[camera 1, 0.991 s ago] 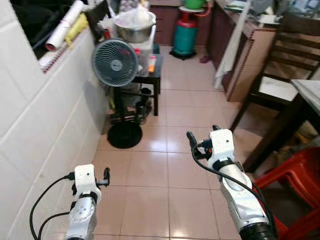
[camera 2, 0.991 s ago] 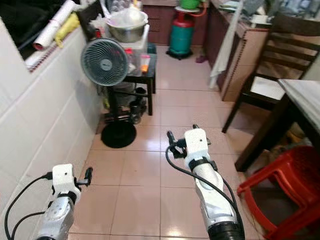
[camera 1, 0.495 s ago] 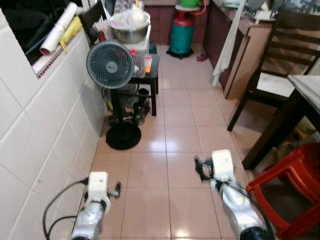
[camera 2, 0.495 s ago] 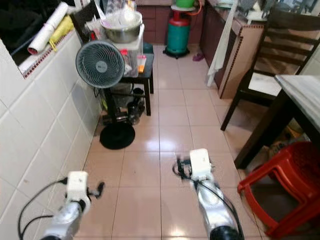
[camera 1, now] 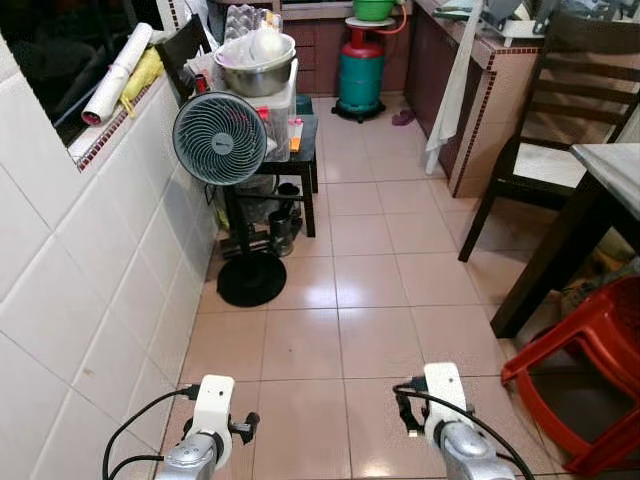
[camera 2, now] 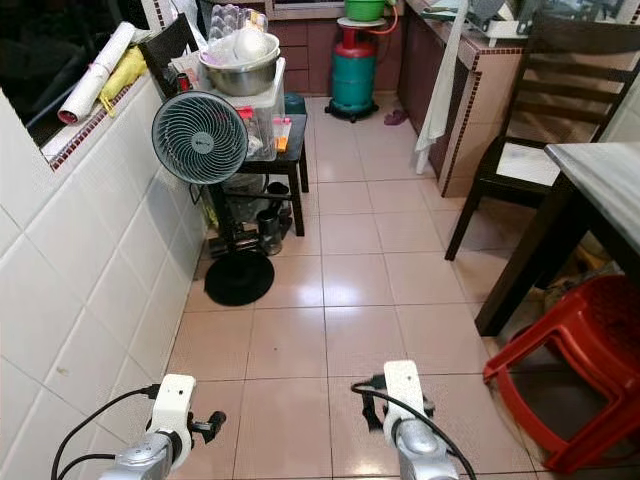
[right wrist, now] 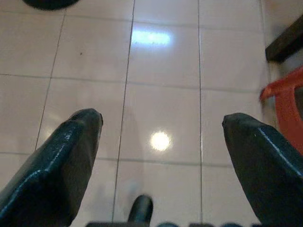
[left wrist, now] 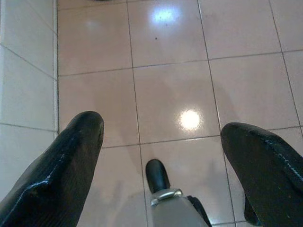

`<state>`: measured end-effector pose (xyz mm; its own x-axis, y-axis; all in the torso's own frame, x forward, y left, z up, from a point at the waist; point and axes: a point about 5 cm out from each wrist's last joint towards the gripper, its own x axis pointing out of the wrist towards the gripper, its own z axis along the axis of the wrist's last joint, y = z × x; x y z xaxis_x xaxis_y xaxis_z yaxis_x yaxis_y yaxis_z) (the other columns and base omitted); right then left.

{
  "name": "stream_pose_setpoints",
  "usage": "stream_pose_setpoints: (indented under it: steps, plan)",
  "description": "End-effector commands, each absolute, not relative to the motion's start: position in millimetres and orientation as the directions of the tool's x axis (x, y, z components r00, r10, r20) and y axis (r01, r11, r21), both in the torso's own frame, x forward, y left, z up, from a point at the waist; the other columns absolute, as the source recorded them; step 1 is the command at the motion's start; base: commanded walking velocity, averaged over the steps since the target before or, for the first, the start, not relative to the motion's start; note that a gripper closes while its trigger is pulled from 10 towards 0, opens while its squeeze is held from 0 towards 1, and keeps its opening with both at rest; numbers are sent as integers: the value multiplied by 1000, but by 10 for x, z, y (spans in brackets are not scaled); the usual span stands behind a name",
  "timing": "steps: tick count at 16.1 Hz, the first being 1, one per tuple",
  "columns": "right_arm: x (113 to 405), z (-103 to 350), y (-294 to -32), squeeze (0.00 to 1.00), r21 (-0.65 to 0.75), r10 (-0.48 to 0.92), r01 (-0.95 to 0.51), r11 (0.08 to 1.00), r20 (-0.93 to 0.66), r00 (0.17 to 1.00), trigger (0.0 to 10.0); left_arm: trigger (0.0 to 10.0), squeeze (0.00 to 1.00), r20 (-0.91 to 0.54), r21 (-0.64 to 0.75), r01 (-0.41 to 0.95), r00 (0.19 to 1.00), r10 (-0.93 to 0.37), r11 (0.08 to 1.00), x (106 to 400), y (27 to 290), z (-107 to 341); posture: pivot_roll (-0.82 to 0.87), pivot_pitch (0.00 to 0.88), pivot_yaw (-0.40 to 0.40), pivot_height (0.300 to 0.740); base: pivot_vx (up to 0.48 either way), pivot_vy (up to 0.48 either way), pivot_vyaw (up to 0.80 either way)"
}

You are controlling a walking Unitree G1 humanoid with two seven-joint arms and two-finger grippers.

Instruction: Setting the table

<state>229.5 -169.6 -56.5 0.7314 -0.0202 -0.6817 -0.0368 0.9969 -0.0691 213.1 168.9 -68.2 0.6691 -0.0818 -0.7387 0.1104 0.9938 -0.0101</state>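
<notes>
The dining table (camera 1: 612, 168) has a pale marble top and dark legs and stands at the right edge, with nothing visible on the part I see. A steel bowl (camera 1: 255, 72) holding white items rests on a plastic box at the far left. Both arms hang low at the bottom of the eye views, over bare floor tiles. My left gripper (left wrist: 163, 127) is open with only floor between its fingers (left wrist: 71, 156). My right gripper (right wrist: 163, 120) is open too and holds nothing.
A standing fan (camera 1: 218, 138) and a small black table (camera 1: 300, 150) line the white tiled wall (camera 1: 80, 280) on the left. A red plastic stool (camera 1: 590, 350) and a dark wooden chair (camera 1: 560, 110) flank the table. A green gas cylinder (camera 1: 358, 75) stands far ahead.
My right arm has dropped from mid-picture to the bottom edge. The whole picture has shifted, so the camera has moved; the fan and the table keep their places.
</notes>
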Motion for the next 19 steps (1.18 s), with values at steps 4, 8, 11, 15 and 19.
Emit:
stream_pose_setpoints:
  steps: [4, 8, 11, 15, 19]
  plan:
    - [2220, -628, -1730, 0, -87, -36, -38, 995, -717, 696, 10000, 10000, 0, -784, 13, 125, 617, -68, 992, 2026, 1769, -745, -42, 0, 57, 740, 0, 0, 600]
    - [2162, -664, -1765, 0, -100, -39, -51, 994, -734, 679, 10000, 10000, 0, -819, 38, 123, 573, -39, 992, 1933, 1746, -807, -46, 0, 56, 740, 0, 0, 792]
    - [2127, -686, -1779, 0, -117, -34, -80, 990, -745, 666, 10000, 10000, 0, -823, 35, 124, 566, -42, 992, 1925, 1679, -818, -42, 0, 50, 740, 0, 0, 573]
    - [2063, -724, -1788, 0, -122, -28, -102, 987, -763, 646, 10000, 10000, 0, -820, 51, 109, 572, -21, 993, 1935, 1707, -812, -28, 0, 36, 740, 0, 0, 725]
    - [2029, -746, -1784, 0, -132, -9, -150, 980, -780, 626, 10000, 10000, 0, -826, 59, 62, 564, 14, 996, 1846, 1831, -842, 10, 0, -2, 740, 0, 0, 0]
